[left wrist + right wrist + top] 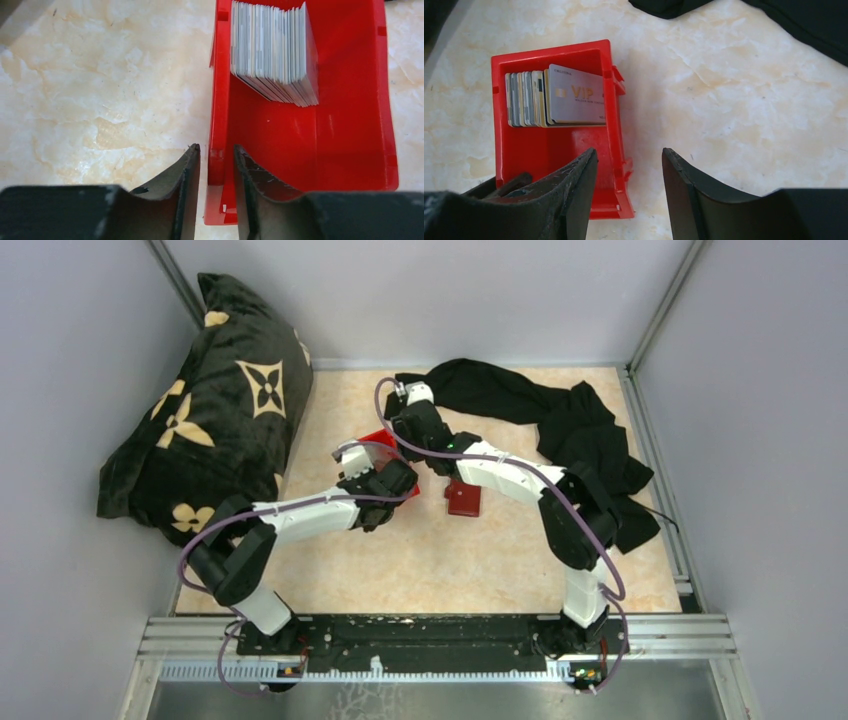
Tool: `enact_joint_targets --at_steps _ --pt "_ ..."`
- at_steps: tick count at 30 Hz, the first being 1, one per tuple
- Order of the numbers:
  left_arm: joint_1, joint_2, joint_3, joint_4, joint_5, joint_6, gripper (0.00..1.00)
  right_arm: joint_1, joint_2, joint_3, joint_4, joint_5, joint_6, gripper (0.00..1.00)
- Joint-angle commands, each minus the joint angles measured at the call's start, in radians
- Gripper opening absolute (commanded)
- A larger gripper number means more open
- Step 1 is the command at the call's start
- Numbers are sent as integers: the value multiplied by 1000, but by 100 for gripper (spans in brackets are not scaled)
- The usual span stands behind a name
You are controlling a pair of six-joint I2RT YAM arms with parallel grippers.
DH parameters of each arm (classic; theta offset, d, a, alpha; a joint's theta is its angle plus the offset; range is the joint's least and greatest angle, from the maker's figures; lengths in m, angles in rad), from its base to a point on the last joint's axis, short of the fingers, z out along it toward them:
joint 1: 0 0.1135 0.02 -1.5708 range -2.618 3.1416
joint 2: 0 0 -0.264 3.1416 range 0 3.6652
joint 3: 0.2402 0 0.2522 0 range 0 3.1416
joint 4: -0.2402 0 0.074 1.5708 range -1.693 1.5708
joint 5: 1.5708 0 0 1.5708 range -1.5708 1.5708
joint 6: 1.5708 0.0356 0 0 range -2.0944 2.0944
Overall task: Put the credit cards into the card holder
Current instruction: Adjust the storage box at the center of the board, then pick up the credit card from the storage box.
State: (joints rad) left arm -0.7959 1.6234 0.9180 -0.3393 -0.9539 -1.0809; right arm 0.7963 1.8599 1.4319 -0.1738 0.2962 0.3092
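Risks, big to small:
- The worktop (450, 570) is slick and marble-patterned, and the red bin (549, 150) is light, glossy plastic. If a hold slips, the bin will likely skid or tip.
- The left gripper (216, 165) has its jaws almost together astride one bin side wall but isn't pinching it.
- The right gripper (629, 160) is spread wide and empty, straddling the opposite wall. Coming down like this it would likely clip the rim.
- The card holder (463, 498) lies on the worktop just right of the bin. It is dark red and leathery-looking, and I can't tell if it's open. Being floppy, it may shift on insertion.
- The credit cards (574, 95) are thin, stiff and smooth, packed on edge at the bin's far end. A pinch could take several cards at once.
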Motion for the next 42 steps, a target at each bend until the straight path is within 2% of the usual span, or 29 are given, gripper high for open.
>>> enact_joint_targets --at_steps 1,3,7,14,21,27,42 --pt "3 -47 0 7 -58 -14 50 2 35 87 0 -50 -16 51" --pt "3 -71 -29 63 -53 10 67 1 30 79 14 -53 -16 51" --pt "3 -139 -68 165 -50 81 77 -7 26 82 26 -67 -25 52" --pt "1 -296 -79 178 -71 148 79 -11 44 144 12 -152 -65 52" --pt "2 -447 -176 170 -88 143 79 3 148 307 -73 -260 -88 52" --pt "1 -524 -238 126 -73 84 78 18 270 452 -152 -290 -107 52" --pt "2 -628 -320 148 -32 78 77 10 431 606 -203 -360 -69 52"
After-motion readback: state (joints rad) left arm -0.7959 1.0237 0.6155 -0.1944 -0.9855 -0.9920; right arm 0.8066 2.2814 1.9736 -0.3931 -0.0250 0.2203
